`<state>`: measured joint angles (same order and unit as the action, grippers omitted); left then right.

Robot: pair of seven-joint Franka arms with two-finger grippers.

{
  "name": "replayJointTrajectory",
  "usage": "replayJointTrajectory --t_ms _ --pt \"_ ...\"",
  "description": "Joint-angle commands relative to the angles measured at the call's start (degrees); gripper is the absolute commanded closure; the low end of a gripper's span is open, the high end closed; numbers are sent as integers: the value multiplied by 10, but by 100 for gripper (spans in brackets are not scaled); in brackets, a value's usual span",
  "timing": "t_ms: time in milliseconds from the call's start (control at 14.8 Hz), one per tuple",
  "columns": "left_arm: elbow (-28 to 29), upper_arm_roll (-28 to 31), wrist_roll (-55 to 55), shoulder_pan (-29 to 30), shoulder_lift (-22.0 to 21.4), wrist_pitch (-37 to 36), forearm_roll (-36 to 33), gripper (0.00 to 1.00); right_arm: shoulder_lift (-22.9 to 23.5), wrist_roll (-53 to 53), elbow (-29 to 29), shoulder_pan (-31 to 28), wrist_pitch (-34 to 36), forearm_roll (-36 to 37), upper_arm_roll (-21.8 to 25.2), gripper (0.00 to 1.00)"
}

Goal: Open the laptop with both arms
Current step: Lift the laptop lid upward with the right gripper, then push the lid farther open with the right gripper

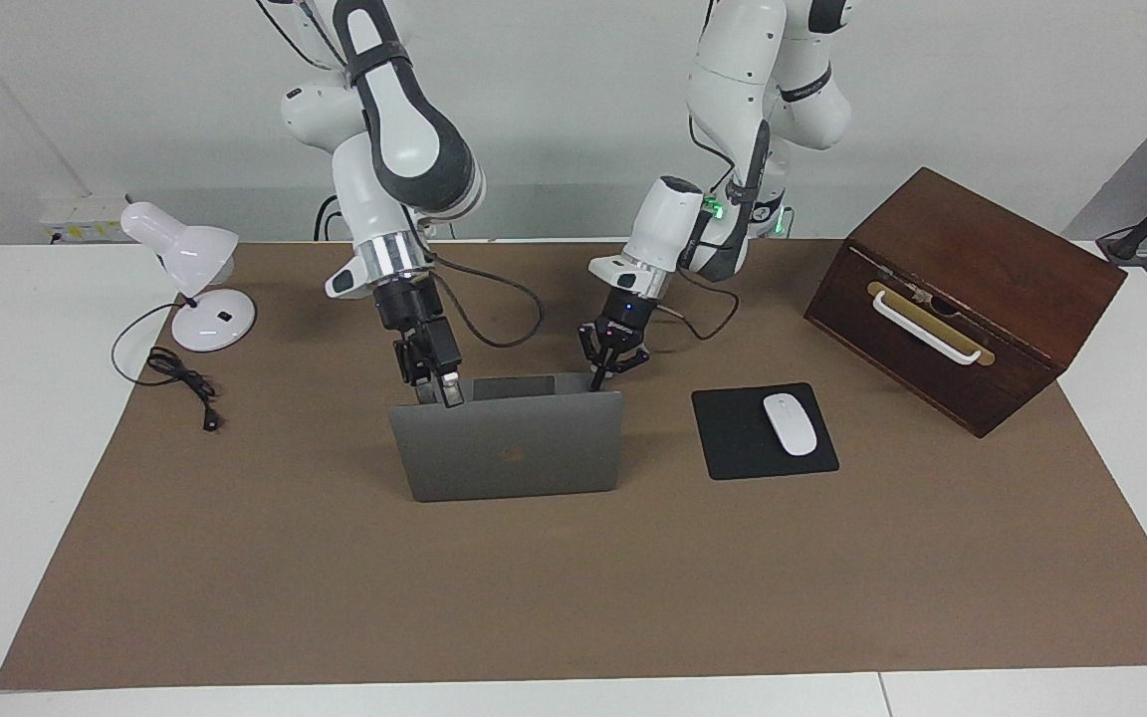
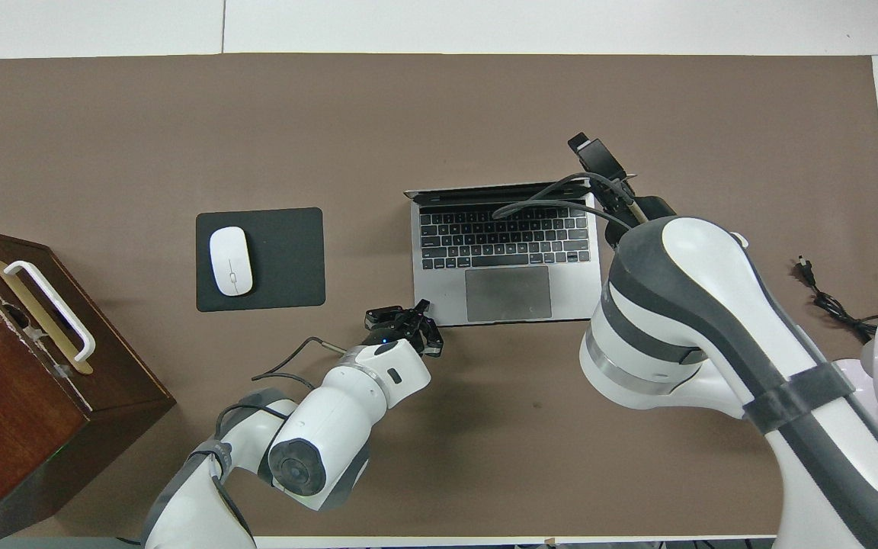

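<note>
The silver-grey laptop (image 1: 509, 448) stands open in the middle of the brown mat, its lid about upright. The keyboard and trackpad show in the overhead view (image 2: 507, 259). My right gripper (image 1: 437, 396) is at the lid's top corner toward the right arm's end, its fingers open at the lid's edge; it also shows in the overhead view (image 2: 613, 181). My left gripper (image 1: 613, 366) is open, with its fingers spread. One fingertip is down at the base's corner nearest the robots, toward the left arm's end, which also shows in the overhead view (image 2: 408, 320).
A black mouse pad (image 1: 733, 438) with a white mouse (image 1: 791, 423) lies beside the laptop toward the left arm's end. A brown wooden box (image 1: 962, 299) with a white handle stands past it. A white desk lamp (image 1: 197, 274) and its cable (image 1: 185, 383) are at the right arm's end.
</note>
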<state>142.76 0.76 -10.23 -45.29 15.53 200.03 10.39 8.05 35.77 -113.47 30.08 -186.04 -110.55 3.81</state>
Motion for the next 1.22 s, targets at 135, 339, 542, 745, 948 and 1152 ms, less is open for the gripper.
replayJointTrajectory --t_ms 135,339,542,745,948,1152 --pt "-2 2 12 -1 25 8 9 100 18 20 16 -30 30 23 -2 0" --pt "-2 2 11 -1 26 8 9 100 29 20 28 -39 37 31 -2 0" --pt "-2 2 11 -1 26 8 9 100 39 20 42 -49 41 36 -2 0" --pt "-2 2 11 -1 26 8 9 100 44 20 45 -59 54 46 -1 0" --pt "-2 2 11 -1 26 8 9 100 51 19 49 -65 58 54 -2 0" --pt "-2 2 11 -1 25 8 9 100 58 19 55 -70 58 60 -2 0"
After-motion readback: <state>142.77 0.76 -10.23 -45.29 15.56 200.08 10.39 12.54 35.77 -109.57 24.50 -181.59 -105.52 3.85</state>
